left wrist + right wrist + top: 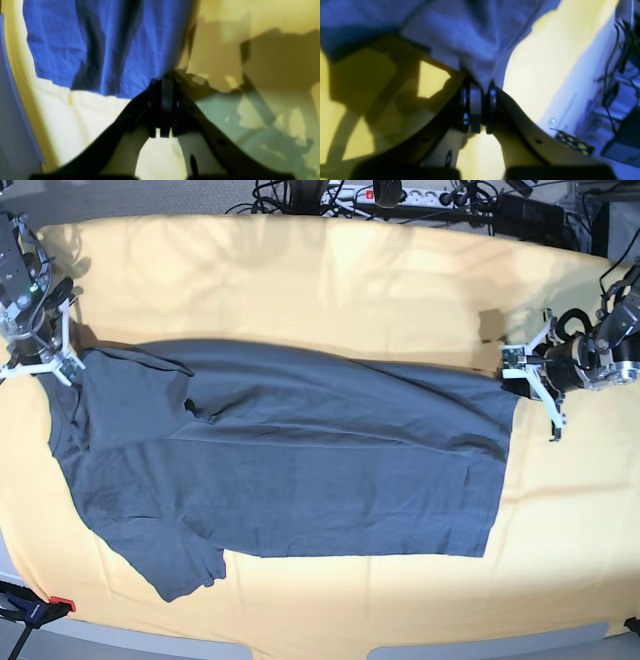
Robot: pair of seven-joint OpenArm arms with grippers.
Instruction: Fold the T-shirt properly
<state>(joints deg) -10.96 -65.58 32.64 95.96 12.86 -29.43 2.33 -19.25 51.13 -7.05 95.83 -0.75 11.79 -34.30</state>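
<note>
The dark slate-grey T-shirt (300, 460) hangs wrinkled from my two grippers over the yellow cloth (300, 280), with its length running left to right. My left gripper (512, 376) is at the shirt's far right corner. In the left wrist view it (163, 83) is shut on the edge of the shirt (75, 37), which looks blue there. My right gripper (72, 360) is at the shirt's far left corner. In the right wrist view it (481, 88) is shut, with the shirt's fabric (470, 32) pinched between its pads. The neck label is not visible.
The yellow cloth (540, 62) covers the whole table. A power strip and cables (400, 195) lie behind the back edge. A black clamp with a red tip (40, 608) sits at the front left corner. Cables and gear (620, 50) hang beyond the table's side.
</note>
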